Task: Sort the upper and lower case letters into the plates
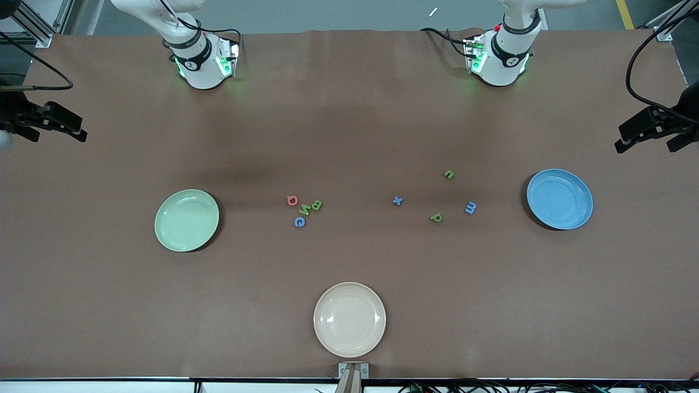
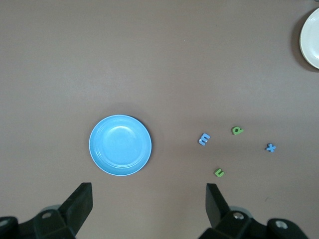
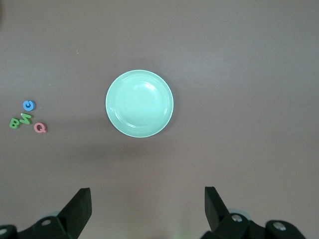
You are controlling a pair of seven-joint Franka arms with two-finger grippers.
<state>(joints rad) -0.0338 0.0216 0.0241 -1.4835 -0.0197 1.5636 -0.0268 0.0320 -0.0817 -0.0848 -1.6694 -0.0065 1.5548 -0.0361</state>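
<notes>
A brown, matte covering (image 1: 349, 120) spreads over the whole surface, slightly rippled along the edge at the arms' bases. Past that edge lies a grey floor (image 1: 338, 13) with a yellow line (image 1: 625, 13) and a small white scrap (image 1: 433, 11). Aluminium frame posts (image 1: 38, 24) stand at the corners, and black cables (image 1: 641, 60) loop down at both ends. A white rail (image 1: 109, 385) runs along the near edge, with a small metal bracket (image 1: 353, 371) at its middle. Light is even and soft.
</notes>
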